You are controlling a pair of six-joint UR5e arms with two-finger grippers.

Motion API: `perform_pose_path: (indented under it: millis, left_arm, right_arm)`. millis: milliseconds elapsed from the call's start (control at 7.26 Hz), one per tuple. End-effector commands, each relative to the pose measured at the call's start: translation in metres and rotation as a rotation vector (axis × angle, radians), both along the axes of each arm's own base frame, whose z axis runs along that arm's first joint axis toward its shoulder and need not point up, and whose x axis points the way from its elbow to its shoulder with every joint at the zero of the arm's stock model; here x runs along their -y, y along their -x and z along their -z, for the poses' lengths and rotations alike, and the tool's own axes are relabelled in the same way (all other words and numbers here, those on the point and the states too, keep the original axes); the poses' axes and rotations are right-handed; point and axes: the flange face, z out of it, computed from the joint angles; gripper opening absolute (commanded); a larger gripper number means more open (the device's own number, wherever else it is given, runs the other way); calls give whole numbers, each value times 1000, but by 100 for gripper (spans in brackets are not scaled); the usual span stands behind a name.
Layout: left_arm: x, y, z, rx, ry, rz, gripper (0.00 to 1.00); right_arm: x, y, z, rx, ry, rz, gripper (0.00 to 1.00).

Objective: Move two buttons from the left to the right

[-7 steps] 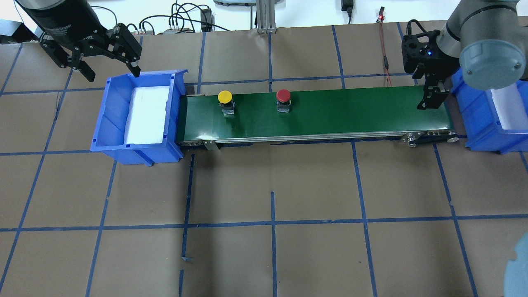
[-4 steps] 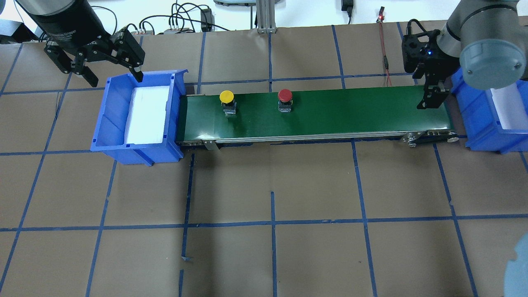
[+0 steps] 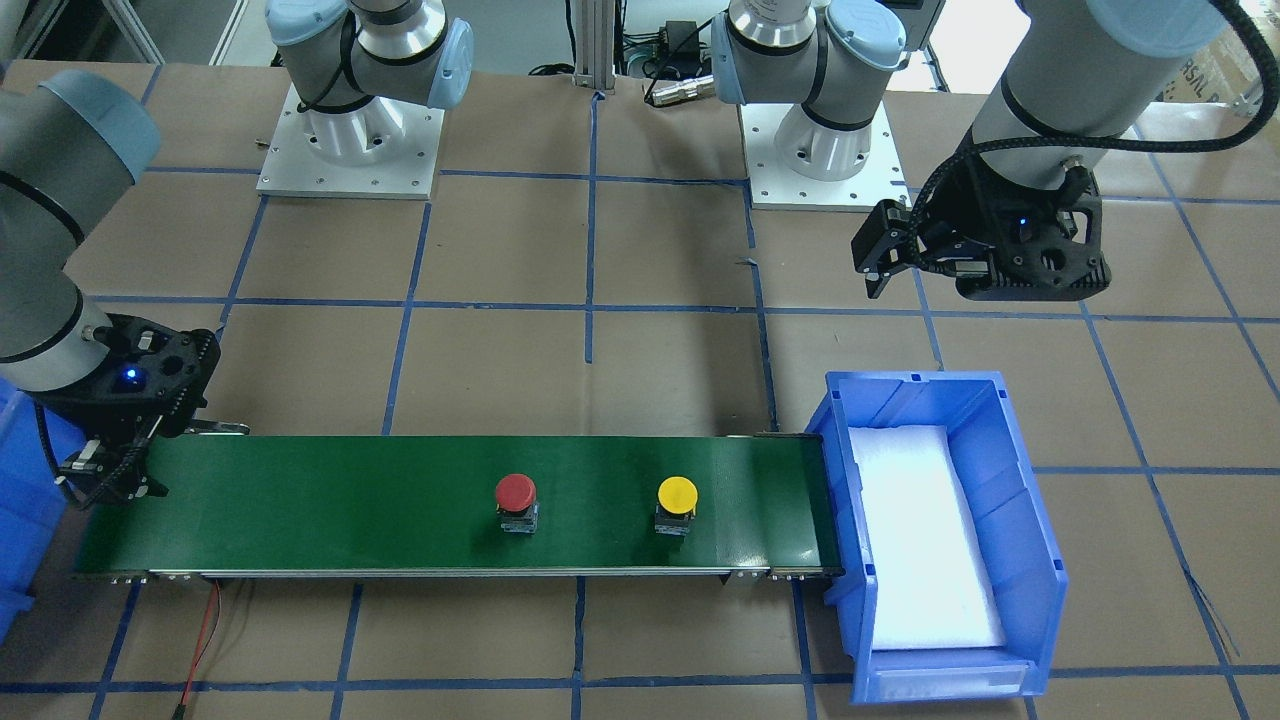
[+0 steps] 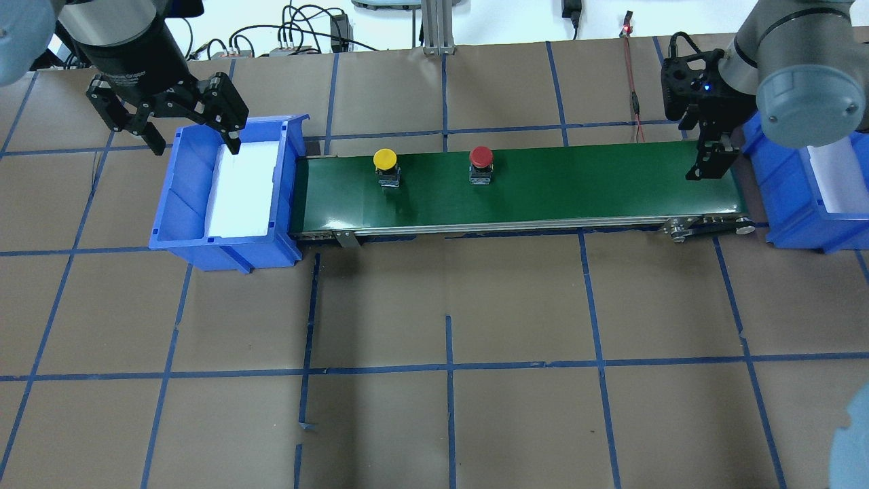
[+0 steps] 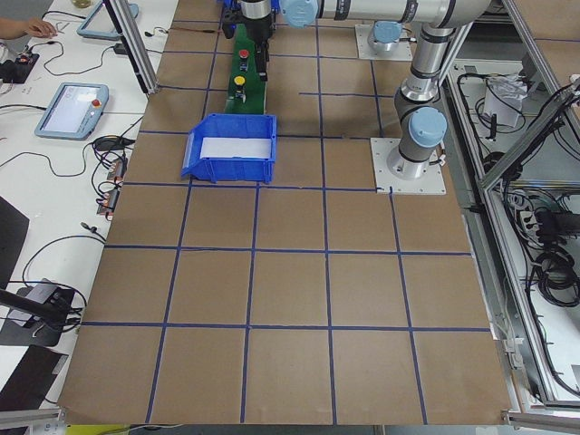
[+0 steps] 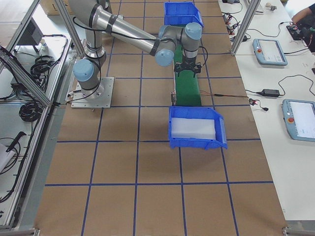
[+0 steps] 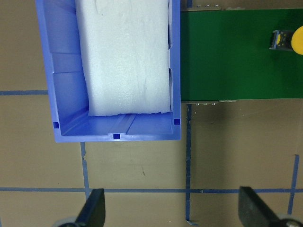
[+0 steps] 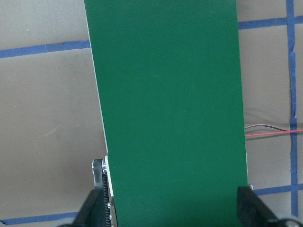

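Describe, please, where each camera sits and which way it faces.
Overhead: behind the robot, looking down; left pincer left, right pincer over the green conveyor belt.
Front-facing: across the table, facing the robot; left arm's base top right.
Exterior left: table's left end, looking along it; same base near.
Exterior right: opposite end; right arm near.
Left wrist: down on the blue plastic bin; fingertips at bottom.
Right wrist: down on the belt; fingertips at bottom.
Shared: overhead and left wrist show the round yellow-capped push button.
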Motion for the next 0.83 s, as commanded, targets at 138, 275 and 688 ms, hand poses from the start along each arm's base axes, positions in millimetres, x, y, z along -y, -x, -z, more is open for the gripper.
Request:
perform_pose_path:
  millis: [138,275,688]
  left_arm:
    - [0,2,0,-1,13,-14,100]
    - [-4,0,-5,-6,17,-17,100]
    - [-5,2,-6,-32,18,-20,100]
  right_arm:
    - [2,0,1,1,1,-2,100]
    - [2,0,-2,-1,5,-2,100]
    - [2,1,-2,-1,5,-2,100]
